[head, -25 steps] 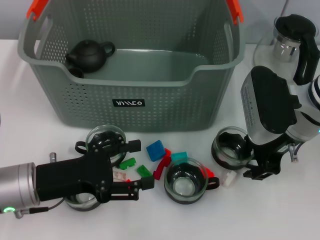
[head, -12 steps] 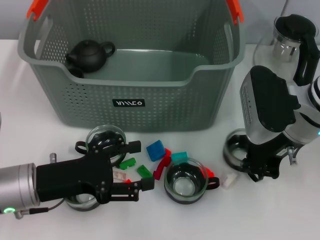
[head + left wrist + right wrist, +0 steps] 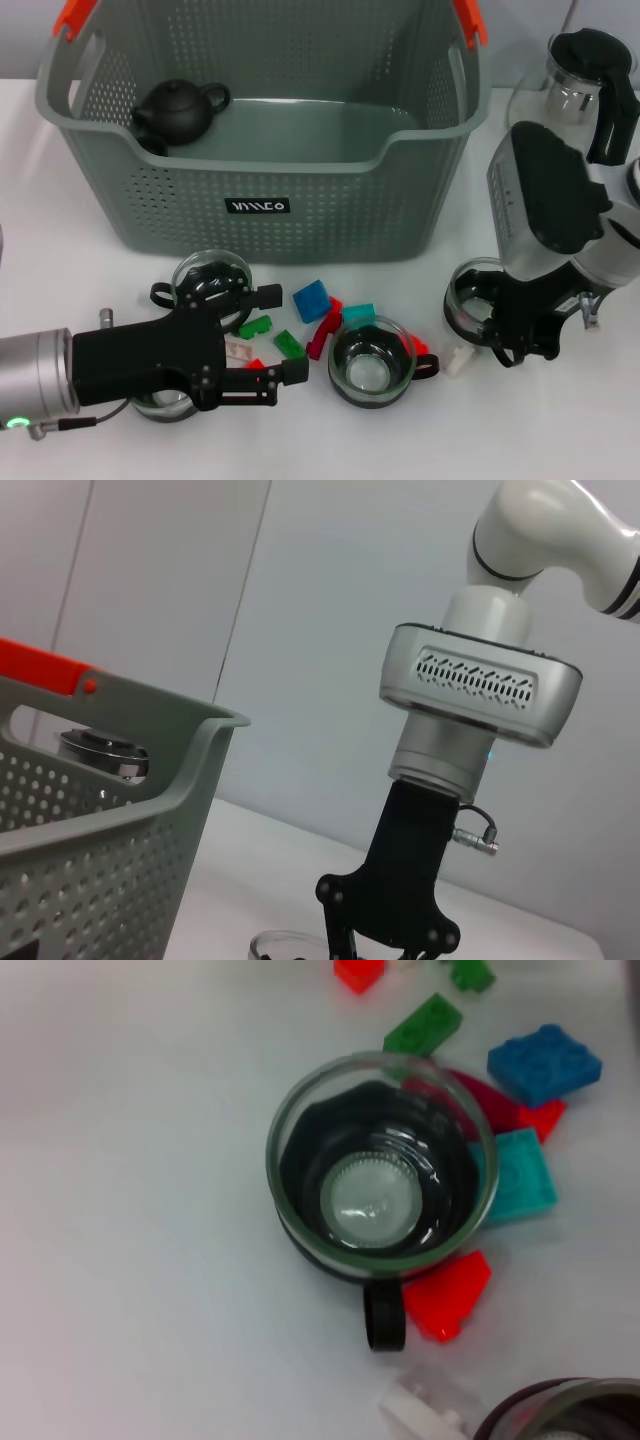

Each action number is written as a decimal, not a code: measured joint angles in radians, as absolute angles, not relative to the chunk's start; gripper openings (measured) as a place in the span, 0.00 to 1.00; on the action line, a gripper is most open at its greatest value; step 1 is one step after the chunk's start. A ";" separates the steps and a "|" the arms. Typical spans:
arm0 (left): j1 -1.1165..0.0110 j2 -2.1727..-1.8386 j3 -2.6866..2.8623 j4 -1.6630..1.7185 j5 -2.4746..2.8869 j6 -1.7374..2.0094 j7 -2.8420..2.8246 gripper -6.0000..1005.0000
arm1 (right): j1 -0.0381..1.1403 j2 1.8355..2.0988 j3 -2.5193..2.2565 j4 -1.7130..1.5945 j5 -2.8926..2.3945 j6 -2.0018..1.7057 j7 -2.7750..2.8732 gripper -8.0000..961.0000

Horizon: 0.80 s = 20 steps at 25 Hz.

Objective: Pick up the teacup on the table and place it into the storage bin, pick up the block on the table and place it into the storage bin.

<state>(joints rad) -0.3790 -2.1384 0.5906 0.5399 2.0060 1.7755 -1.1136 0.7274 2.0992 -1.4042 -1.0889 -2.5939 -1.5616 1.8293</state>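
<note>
The storage bin (image 3: 270, 140) is showing a small black label (image 3: 258, 206) with white lettering, too small for reading.

A black teapot (image 3: 178, 108) sits inside the basket; a glass kettle (image 3: 585, 80) stands on the white tabletop (image 3: 80, 250).

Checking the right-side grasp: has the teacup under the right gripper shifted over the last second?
Yes. The teacup slid toward the robot's right, away from the white block, with the right gripper over it.

scattered blocks (image 3: 312, 300) and a glass teacup (image 3: 372, 363) crowd the table strip before the storage bin (image 3: 260, 205).
</note>
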 joint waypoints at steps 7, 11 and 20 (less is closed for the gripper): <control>-0.375 -2.137 0.591 0.540 2.007 1.783 -1.113 0.94 | 0.724 2.098 -1.321 -1.151 -2.587 -1.695 1.828 0.06; -0.372 -2.138 0.591 0.540 2.007 1.784 -1.112 0.94 | 0.724 2.096 -1.239 -1.209 -2.578 -1.820 1.833 0.06; -0.370 -2.138 0.591 0.542 2.007 1.782 -1.110 0.94 | 0.698 2.085 -1.177 -1.433 -2.502 -1.989 1.933 0.06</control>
<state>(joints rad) -0.3696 -2.1384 0.5906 0.5423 2.0070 1.7825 -1.1098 0.6980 2.0850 -1.1774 -1.4332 -2.5023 -1.9886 1.9333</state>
